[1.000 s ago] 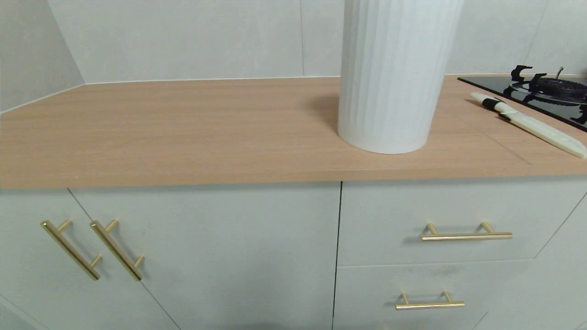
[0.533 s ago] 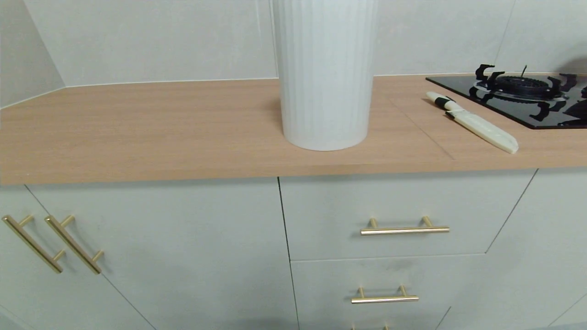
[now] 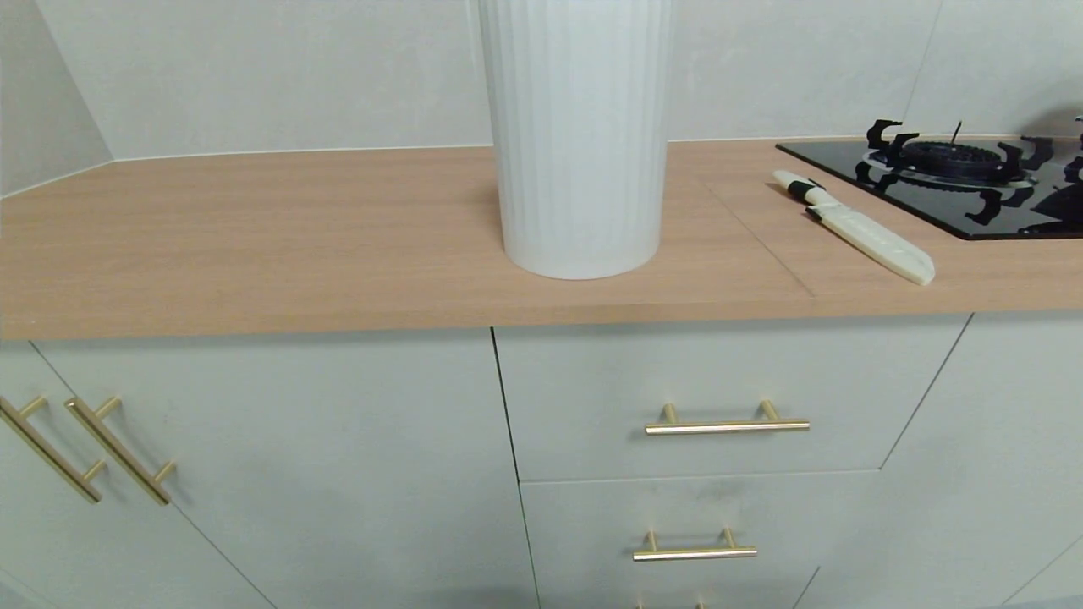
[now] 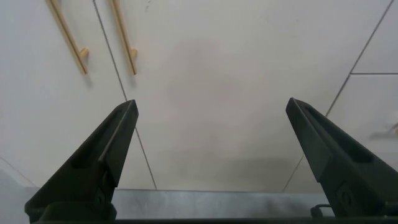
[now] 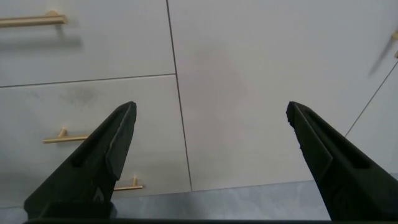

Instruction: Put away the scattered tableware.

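Cream-coloured knife (image 3: pixel 854 228) is lying flat on the wooden counter (image 3: pixel 254 245), between the white ribbed container (image 3: pixel 579 144) and the gas hob (image 3: pixel 956 182). My left pincer (image 4: pixel 210 109) and right pincer (image 5: pixel 210 109) are both hanging spread wide, pinching nothing, facing the grey cabinet fronts (image 3: pixel 296 440).

Head camera above countertop (image 3: pixel 254 237); wrist cameras close on shared cabinet fronts (image 3: pixel 338 457).
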Controlling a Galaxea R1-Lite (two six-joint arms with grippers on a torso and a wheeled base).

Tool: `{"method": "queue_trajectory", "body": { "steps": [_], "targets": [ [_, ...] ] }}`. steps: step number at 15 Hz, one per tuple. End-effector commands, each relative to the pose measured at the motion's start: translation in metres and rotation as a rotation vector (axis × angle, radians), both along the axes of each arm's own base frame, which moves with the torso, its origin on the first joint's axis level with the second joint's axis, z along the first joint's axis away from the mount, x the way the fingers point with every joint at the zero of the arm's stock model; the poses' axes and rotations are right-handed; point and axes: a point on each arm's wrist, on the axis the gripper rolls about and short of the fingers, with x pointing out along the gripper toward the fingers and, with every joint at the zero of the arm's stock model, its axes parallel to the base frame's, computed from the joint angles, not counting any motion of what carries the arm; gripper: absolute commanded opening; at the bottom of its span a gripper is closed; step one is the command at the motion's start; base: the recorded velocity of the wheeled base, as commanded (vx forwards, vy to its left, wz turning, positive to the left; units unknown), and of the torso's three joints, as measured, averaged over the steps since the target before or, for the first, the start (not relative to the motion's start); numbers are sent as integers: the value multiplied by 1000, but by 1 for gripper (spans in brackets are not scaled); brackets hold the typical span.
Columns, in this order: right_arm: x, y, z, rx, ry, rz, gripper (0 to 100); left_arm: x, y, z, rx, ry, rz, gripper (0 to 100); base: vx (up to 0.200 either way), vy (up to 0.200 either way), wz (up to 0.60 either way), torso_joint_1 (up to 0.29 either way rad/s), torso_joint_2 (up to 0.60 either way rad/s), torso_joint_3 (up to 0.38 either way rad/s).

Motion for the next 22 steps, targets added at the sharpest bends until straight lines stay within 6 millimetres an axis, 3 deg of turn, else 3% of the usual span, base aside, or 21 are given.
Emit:
{"method": "queue_trajectory", "body": {
  "steps": [1,5,17,22],
  "targets": [
    [0,0,0,0,1,0,100,0,0,0,-3,0,1,100,200,0,0,2,-2,-2],
    [0,0,0,0,1,0,100,0,0,0,-4,0,1,100,200,0,0,-1,0,4],
    [0,0,0,0,1,0,100,0,0,0,-3,0,1,100,0,0,0,1,-8,-3],
    [0,0,0,0,1,0,100,0,0,0,-3,0,1,100,0,0,0,92,-321,-278]
  ]
}}
